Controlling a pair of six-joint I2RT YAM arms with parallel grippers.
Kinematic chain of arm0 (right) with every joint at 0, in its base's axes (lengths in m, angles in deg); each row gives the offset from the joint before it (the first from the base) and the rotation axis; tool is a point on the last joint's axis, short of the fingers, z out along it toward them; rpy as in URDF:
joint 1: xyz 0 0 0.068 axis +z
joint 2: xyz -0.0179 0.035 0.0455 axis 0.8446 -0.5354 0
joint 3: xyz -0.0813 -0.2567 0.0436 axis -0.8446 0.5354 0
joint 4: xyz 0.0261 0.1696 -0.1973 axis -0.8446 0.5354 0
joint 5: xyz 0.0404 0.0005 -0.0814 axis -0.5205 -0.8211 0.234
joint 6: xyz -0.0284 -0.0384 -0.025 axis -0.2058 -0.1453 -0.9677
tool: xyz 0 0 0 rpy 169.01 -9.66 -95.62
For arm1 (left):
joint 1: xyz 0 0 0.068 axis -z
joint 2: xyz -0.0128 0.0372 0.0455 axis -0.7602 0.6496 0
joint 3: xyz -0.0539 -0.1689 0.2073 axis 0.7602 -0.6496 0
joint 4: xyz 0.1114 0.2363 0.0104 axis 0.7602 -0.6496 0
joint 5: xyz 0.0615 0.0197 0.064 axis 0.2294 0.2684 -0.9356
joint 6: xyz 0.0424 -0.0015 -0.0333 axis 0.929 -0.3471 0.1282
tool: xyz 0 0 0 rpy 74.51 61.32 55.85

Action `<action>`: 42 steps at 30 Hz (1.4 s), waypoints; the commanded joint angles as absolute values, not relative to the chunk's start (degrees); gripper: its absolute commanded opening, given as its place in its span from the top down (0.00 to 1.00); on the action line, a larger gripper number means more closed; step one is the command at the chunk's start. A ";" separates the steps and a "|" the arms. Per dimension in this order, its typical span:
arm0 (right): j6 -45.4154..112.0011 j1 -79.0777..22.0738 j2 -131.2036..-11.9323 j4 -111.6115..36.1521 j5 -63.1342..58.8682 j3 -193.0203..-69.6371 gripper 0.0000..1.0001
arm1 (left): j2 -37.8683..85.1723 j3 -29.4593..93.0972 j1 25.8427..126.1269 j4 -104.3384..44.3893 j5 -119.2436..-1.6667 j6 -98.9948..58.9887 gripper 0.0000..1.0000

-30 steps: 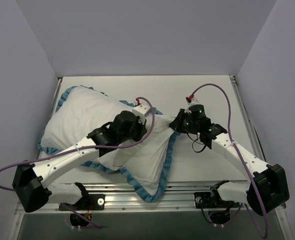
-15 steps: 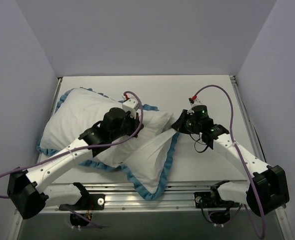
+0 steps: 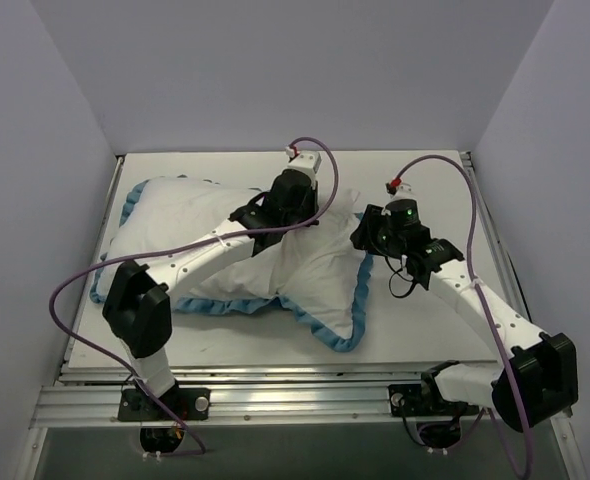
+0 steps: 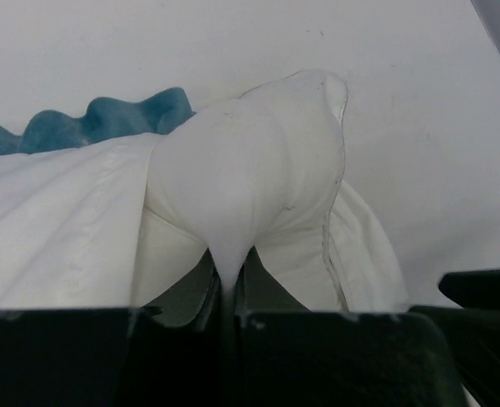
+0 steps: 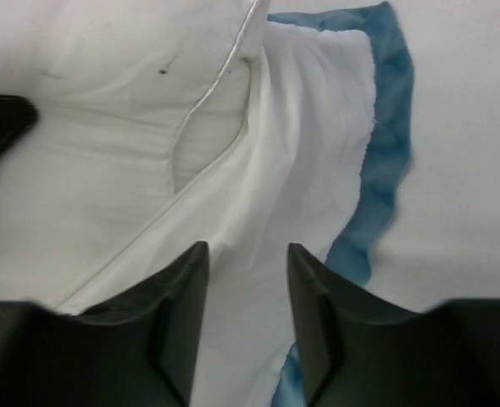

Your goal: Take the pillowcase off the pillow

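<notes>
A white table [image 3: 425, 180] was seen from above, with a pillow [image 4: 250, 170] laid across its left and middle. The pillow's long axis ran from the left arm's side toward the right arm's side. The pillowcase [image 5: 318, 136] was gathered round the pillow, and only its plain white inside and its blue ruffle [image 3: 361, 300] were shown. The ruffle was traced along the pillow's left edge and round its near right end.

The left arm was stretched across the pillow to its far right corner. There the left gripper [image 4: 230, 297] was clamped tight on a pinch of the plump, piped corner. The case lay to the left of that corner in the wrist view.

The right gripper [image 5: 246, 254] was set at the pillow's right end, just beside the ruffle. Its fingers [image 5: 182, 314] were held a narrow way apart, with white case fabric seen between them and the ruffle to their right. That fabric was not pinched.

The case mouth was judged to face right. The coming pull would then turn on the corner being drawn out along the long axis while the case was held back at the right end.

The pillow's middle was hidden by the left arm, so how much of it lay inside the case could not be made out. No print was visible.
</notes>
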State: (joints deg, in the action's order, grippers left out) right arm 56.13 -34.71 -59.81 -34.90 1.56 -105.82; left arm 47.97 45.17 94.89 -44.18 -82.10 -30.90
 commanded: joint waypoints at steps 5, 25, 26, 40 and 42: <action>53.72 -33.29 -56.85 -27.17 9.20 -113.70 0.40 | 52.84 58.17 94.05 -42.17 -87.44 -30.40 0.51; 62.51 -27.22 -50.96 -28.57 12.01 -106.06 0.25 | 43.25 47.01 95.19 -57.39 -69.24 -4.38 0.10; 63.21 -26.78 -50.87 -28.48 12.19 -105.88 0.24 | 44.56 47.01 95.19 -57.13 -69.50 -4.64 0.10; 67.35 -17.82 -57.45 -32.17 20.18 -108.07 0.24 | 50.02 46.40 93.52 -53.18 -66.53 -12.99 0.96; 67.08 -17.29 -59.39 -33.05 21.85 -108.78 0.24 | 49.94 45.70 93.43 -52.82 -65.82 -14.57 0.98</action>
